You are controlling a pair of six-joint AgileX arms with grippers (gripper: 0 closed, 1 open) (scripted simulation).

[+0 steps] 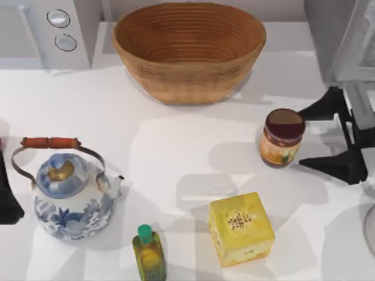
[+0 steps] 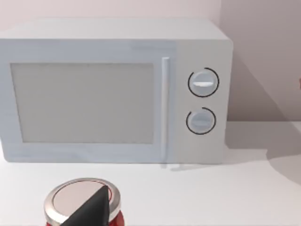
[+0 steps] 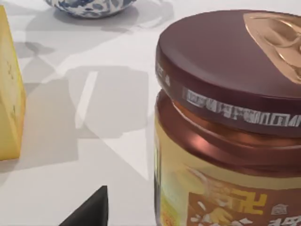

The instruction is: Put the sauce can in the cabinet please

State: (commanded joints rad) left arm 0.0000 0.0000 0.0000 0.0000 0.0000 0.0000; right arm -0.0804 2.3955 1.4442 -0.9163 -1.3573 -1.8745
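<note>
The sauce can [image 1: 282, 138], a small jar with a maroon lid and an orange-yellow label, stands upright on the white table at the right. It looms close in the right wrist view [image 3: 230, 122]. My right gripper [image 1: 310, 136] is open just right of the can, its two black fingers spread wider than the can and their tips level with its right edge, not touching it. One black fingertip [image 3: 91, 212] shows beside the can. The grey cabinet [image 1: 326, 35] with a paler door panel stands at the back right. My left gripper [image 1: 8, 196] is parked at the left edge.
A wicker basket [image 1: 188, 50] sits at the back centre and a white microwave [image 1: 50, 32] with two knobs at the back left. A blue-and-white kettle [image 1: 69, 196], a green-capped bottle [image 1: 148, 254] and a yellow box [image 1: 241, 228] line the front. A red tin [image 2: 82, 205] lies below the left wrist.
</note>
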